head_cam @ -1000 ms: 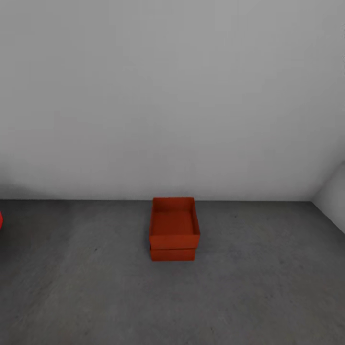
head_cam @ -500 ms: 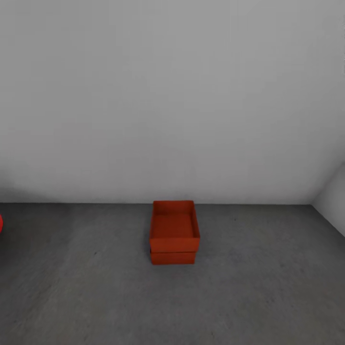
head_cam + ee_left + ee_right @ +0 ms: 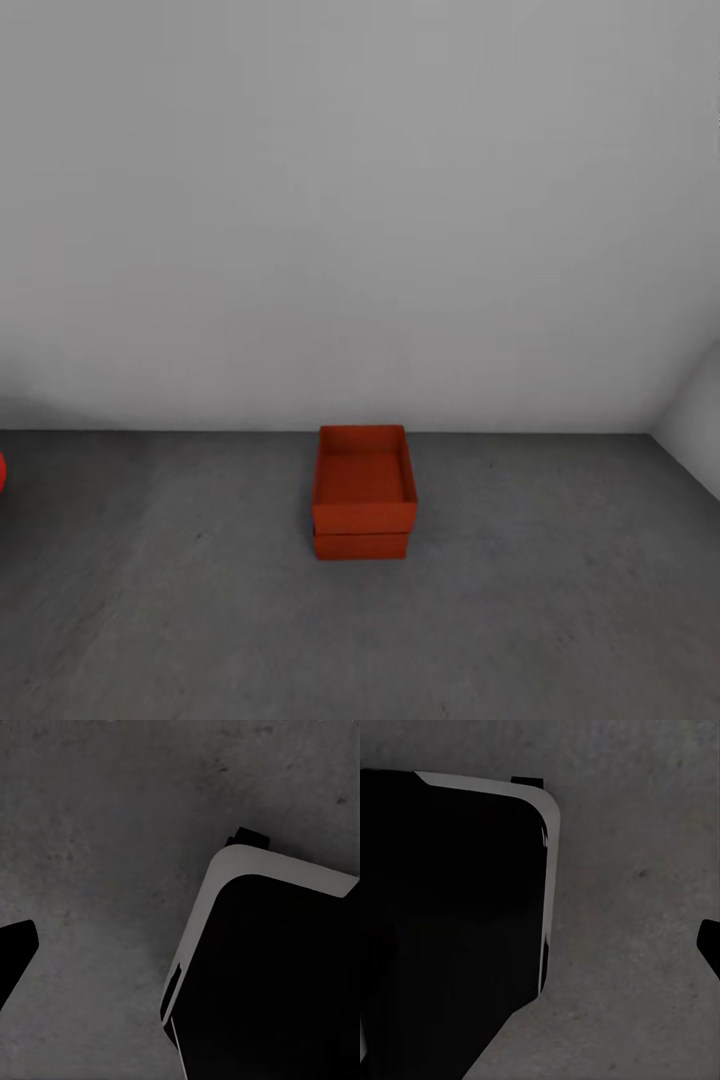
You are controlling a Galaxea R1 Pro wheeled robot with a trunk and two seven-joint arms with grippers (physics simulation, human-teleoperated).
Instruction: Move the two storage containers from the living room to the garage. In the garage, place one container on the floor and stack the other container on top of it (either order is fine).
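Observation:
Two red-orange storage containers stand stacked on the dark grey concrete floor (image 3: 200,620) of the garage, close to the white back wall. The upper container (image 3: 363,480) is open-topped and empty, and sits squarely on the lower container (image 3: 361,547), of which only the front strip shows. Nothing touches the stack. One dark fingertip (image 3: 16,949) of my left gripper shows over bare floor, well off to the side, with nothing held. A dark fingertip (image 3: 709,945) of my right gripper shows likewise over bare floor.
A plain white-grey wall (image 3: 360,200) runs behind the stack, and a side wall (image 3: 697,420) meets it at the right. A sliver of the red car (image 3: 2,470) shows at the left edge. My black, white-rimmed base (image 3: 262,967) shows in both wrist views.
The whole head picture has slid down a little, so the camera has moved. The stacked containers have stayed in place on the floor.

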